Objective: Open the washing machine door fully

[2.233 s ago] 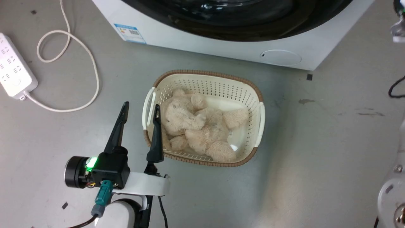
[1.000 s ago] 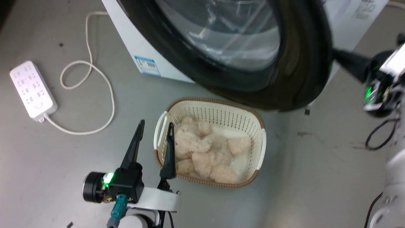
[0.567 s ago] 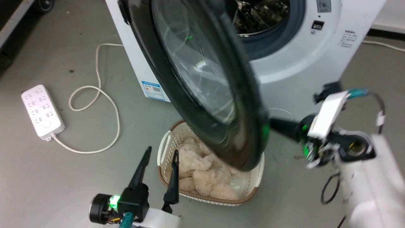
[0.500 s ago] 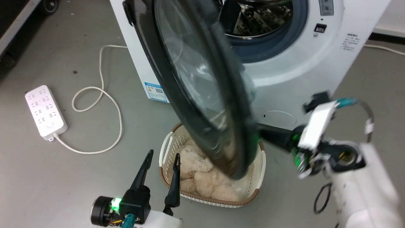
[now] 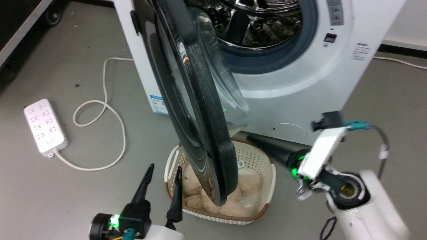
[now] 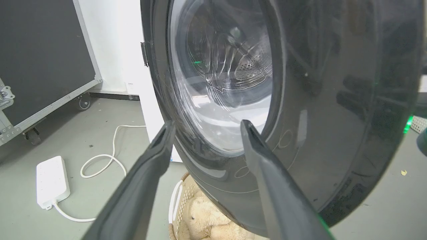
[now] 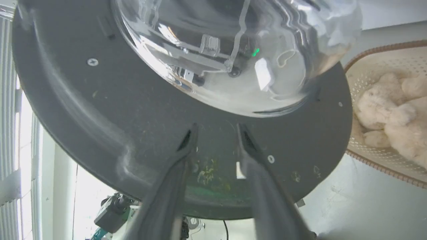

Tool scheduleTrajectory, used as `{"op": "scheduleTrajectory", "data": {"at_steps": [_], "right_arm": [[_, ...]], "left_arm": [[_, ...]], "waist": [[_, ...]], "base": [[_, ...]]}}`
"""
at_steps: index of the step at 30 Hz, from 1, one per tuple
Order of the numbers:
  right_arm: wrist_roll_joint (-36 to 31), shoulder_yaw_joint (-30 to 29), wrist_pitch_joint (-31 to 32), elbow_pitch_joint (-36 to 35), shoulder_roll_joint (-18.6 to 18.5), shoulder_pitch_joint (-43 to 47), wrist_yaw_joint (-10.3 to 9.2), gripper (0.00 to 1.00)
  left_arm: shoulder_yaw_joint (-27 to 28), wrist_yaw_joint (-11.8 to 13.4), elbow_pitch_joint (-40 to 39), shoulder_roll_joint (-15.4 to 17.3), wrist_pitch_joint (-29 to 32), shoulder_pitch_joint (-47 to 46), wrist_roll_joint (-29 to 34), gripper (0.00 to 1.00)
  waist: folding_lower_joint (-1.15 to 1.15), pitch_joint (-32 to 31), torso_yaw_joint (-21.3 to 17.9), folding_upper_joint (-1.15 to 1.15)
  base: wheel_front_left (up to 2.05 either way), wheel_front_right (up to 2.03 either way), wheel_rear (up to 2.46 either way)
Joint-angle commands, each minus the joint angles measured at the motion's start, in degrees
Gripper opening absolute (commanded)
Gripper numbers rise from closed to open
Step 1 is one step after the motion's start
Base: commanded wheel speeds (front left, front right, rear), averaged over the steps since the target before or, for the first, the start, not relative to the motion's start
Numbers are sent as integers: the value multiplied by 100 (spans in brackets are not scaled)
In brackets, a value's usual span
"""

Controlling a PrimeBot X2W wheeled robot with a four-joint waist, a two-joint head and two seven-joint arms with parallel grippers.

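The washing machine door stands ajar, edge-on above the basket, with the left end effector wide and empty and the right end effector narrowly parted at the door's inner face.

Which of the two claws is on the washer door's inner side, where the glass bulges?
The right gripper: its jaws point at the washing machine door's inner face, below the glass bowl. The left gripper faces the glossy outer side.

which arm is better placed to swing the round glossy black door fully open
Right: the right gripper points at the door on its inner face, so pushing likely opens it wider; the left gripper faces its outside.
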Motion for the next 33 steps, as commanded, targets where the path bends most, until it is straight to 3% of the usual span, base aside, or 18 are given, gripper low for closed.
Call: {"op": "scheduleTrajectory", "data": {"at_steps": [1, 8, 11, 14, 19, 24, 33], "right_arm": [[-121, -101, -154, -122, -42, 86, 6, 100], [-2005, -269, -2073, -1346, -968, 516, 6, 100], [-3267, -100, -3076, -1707, -1520, 942, 6, 100], [-4818, -226, -3997, -1767, -1832, 1388, 6, 100], [-6253, -1003, -4964, -1873, -1157, 2216, 6, 100], [-7323, -1440, -5350, -2346, -480, 2910, 6, 100], [-7595, -1387, -5459, -2518, -57, 3191, 6, 100]], "left_arm": [[49, 1, -31, 30, -28, 64, -22, 100], [283, -91, -58, 129, -28, 49, -72, 100], [416, -109, -51, 167, -28, 67, -123, 100], [547, -105, -110, 218, -28, 160, -155, 100], [596, -243, -41, 323, -28, 303, -194, 100], [574, -261, -32, 341, -28, 414, -169, 100], [553, -202, -121, 331, -28, 380, 16, 100]], "waist": [[0, -69, -120, 0], [0, -322, -494, 0], [0, -474, -622, 0], [0, -580, -778, 0], [0, -665, -957, 0], [0, -668, -1053, 0], [0, -674, -1141, 0]], "base": [[0, 0, 0], [0, 0, 0], [0, 0, 0], [0, 0, 0], [0, 0, 0], [0, 0, 0], [0, 0, 0]]}}
